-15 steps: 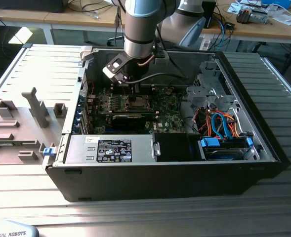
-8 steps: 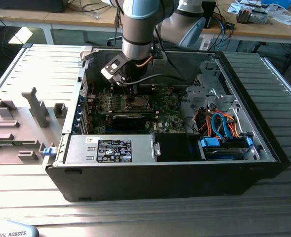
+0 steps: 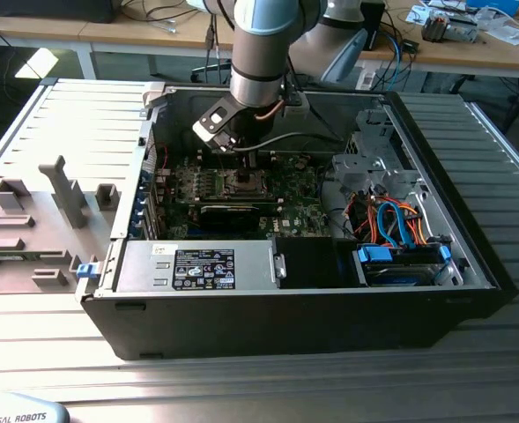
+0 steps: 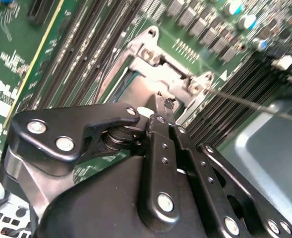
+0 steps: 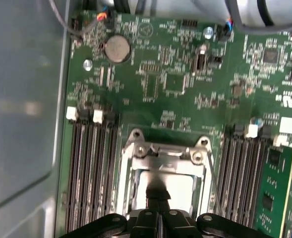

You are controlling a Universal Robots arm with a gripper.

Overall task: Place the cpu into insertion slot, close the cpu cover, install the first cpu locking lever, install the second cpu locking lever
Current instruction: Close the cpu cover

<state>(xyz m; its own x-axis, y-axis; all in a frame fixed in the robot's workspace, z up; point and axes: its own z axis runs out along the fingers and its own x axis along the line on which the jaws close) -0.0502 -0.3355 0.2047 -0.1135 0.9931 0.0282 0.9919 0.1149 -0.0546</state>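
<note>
Pincer [image 5: 158, 192] narrow, fingertips pressed together, just over the cpu [image 5: 183, 187]; cpu lies in the insertion slot [image 5: 122, 191], framed by the lowered cpu cover [image 5: 160, 152] on the green motherboard [image 5: 175, 84].

In the first wrist view you lose part of the silvery-grey square cpu [image 5: 183, 191] behind the black metal gripper [image 5: 158, 193], itself cut off at the edge.

The arm [image 3: 261, 53] is reaching down into the open computer case [image 3: 285, 319], its gripper [image 3: 248, 167] hanging right over the insertion slot [image 3: 241, 183] on the green motherboard [image 3: 301, 216]. A grey parts tray [image 3: 30, 220] is sitting at the exterior view's left.
</note>
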